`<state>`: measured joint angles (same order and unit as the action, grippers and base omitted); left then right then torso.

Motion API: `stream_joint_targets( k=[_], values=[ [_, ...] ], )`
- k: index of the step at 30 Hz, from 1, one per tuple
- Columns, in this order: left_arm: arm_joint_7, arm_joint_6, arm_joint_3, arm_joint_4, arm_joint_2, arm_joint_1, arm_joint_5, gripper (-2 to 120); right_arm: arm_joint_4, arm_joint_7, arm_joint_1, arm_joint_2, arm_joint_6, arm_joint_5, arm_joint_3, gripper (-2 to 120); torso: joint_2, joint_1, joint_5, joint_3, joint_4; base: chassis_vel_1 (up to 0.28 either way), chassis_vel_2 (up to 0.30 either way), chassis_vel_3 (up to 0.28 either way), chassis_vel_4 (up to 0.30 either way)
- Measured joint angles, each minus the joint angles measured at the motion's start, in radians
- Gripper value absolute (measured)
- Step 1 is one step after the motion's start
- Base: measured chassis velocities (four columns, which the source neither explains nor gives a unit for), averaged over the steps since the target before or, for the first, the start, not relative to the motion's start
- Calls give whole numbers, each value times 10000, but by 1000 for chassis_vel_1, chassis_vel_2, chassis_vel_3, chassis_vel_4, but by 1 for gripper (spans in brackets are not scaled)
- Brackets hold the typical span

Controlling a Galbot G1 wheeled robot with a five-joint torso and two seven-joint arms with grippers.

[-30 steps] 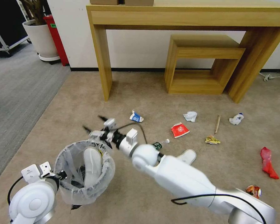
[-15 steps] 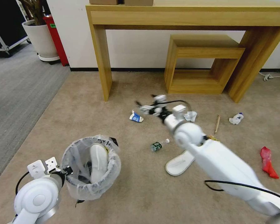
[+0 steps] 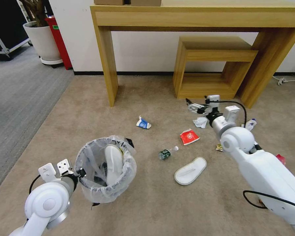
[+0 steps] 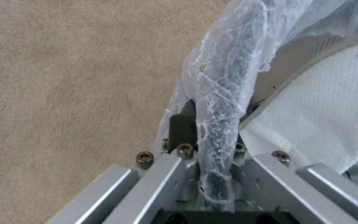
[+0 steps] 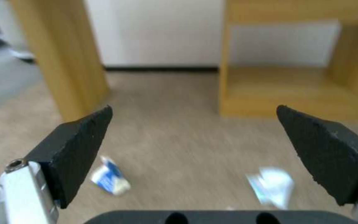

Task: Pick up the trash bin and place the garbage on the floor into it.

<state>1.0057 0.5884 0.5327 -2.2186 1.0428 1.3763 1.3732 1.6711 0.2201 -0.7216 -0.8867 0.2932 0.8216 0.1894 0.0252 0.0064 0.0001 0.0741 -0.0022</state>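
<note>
1. Head view: I have the left gripper (image 3: 78, 172) at near left, pinching the rim of the small round dark trash bin with its translucent whitish bag liner (image 3: 105, 193). A white slipper (image 3: 113, 164) stands upright inside the bin. On the beige carpet (image 3: 88, 108) right of the bin lie a small clear bottle (image 3: 167, 153) and a second white slipper (image 3: 190, 166). Farther off are a blue-white carton (image 3: 143, 123), a flattened red paper cup (image 3: 189, 136) and a white tissue wad (image 3: 200, 122). My right gripper (image 3: 190, 104) is held out above that wad, near the small wooden cube shelf (image 3: 213, 65) under the long wooden table (image 3: 193, 19).

2. Left wrist view: the fingers (image 4: 182, 127) are clamped on the bag-wrapped bin rim (image 4: 224, 93), one outside the liner; the white slipper (image 4: 324, 118) fills the space inside.

3. Right wrist view: my right gripper (image 5: 193, 124) has its black pads (image 5: 77, 137) spread wide with nothing between them, above the carpet, with the carton (image 5: 107, 180) and the tissue wad (image 5: 272, 185) below.
</note>
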Motion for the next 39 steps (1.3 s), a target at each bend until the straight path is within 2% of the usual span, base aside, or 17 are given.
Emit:
stream_joint_targets(
  k=[6,9,13,16,19,25,39],
  values=[
    [-13,32,-4,28,-30,-30,94,0,-945,713,-89,-405,695,321,78,100,0,0,0,0,1,0,0,0,0],
    [-51,66,-39,28,-61,-10,80,0,-1894,880,-25,-770,1078,437,2,100,0,1,1,1,1,0,0,0,0],
    [-91,83,-128,29,-37,64,-2,0,-2312,1238,-61,-1050,1461,779,-100,100,0,0,-1,0,1,0,0,0,0],
    [-108,108,-227,76,17,150,-120,0,-2633,2236,-229,-1364,2242,1292,-289,100,0,0,-3,0,2,0,0,0,0],
    [-110,121,-271,83,18,209,-162,0,-2782,2791,-499,-1567,2619,1453,-453,100,0,0,-1,1,2,0,0,0,0],
    [-105,150,-356,76,128,306,-272,0,-3019,3137,-1359,-2250,2691,1085,-539,100,0,0,3,0,0,0,0,0,0],
    [-68,185,-775,314,395,407,-694,0,-3439,3192,-1787,-2600,2671,899,-280,100,0,0,-2,0,0,0,0,0,0]
  ],
)
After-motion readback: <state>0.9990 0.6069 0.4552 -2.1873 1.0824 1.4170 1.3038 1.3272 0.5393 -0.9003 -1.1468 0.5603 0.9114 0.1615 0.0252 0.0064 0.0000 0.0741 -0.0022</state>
